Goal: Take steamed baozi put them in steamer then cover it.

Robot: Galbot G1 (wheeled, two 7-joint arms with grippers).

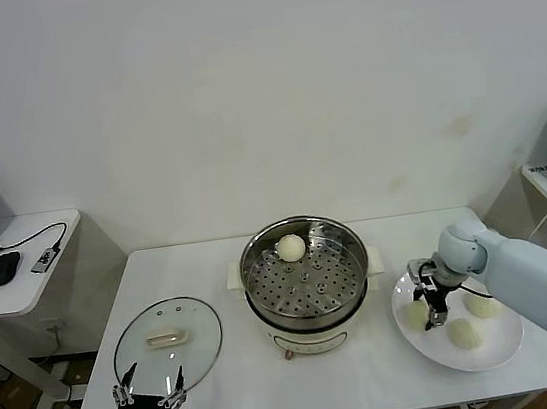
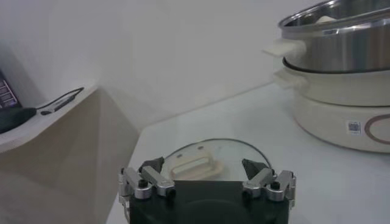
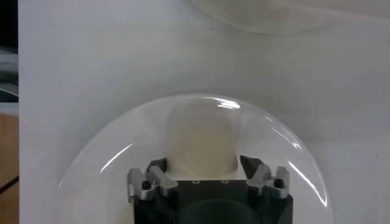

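Right gripper (image 1: 431, 307) is down over the white plate (image 1: 495, 352) at the lower right of the head view, its fingers set either side of the leftmost bun (image 1: 418, 314). From the right wrist camera, that bun (image 3: 201, 137) fills the space between the two fingers (image 3: 157, 167), which sit close against its sides, with the hand still closing around it, and the bun is on the plate (image 3: 91, 164). Two more buns rest on the plate, one toward the near edge (image 1: 464, 334) and one farther right (image 1: 481, 304), both just beside the gripper.

Centre frame, the steamer (image 1: 306, 281) stands on the white table (image 1: 226, 382), its perforated tray exposed. One bun (image 1: 290, 248) already lies inside, against the far rim, toward the upper middle of the pot.

Over at lower left, the glass lid (image 1: 168, 344) lies flat on the table, handle up, well apart from the steamer. The left gripper (image 1: 149, 393) hangs at the bottom left of the frame, just at the lid's near edge, fingers spread wide and holding nothing. The left wrist camera confirms it: fingers (image 2: 152, 164) apart, the lid (image 2: 210, 152) lying beyond them, the steamer (image 2: 341, 79) at the right of that frame.

A side desk (image 1: 30, 267) with a mouse (image 1: 1, 267) sits at the far left.
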